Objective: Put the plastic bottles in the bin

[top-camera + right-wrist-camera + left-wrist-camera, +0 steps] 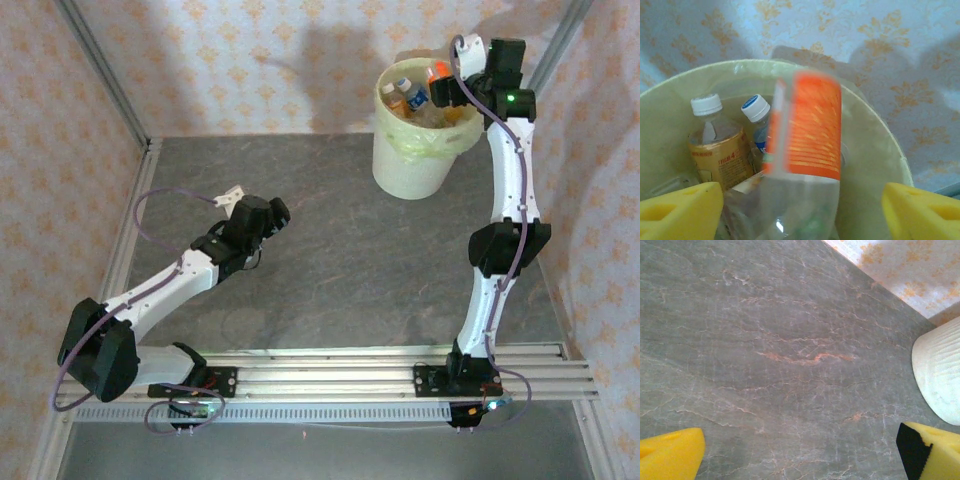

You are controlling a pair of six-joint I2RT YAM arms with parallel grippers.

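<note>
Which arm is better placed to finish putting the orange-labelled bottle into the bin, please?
Right. The right hand is open over the bin, the orange-labelled bottle loose between its fingers. The left hand is open over the table, short of the bin, holding nothing.

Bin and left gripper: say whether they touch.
Apart. Top external view shows bare table between the left gripper and the bin.

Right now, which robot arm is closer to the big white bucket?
Right. The right gripper hangs just above the bin's mouth, jaws open. The left gripper is over the table, off to the bin's near left.
</note>
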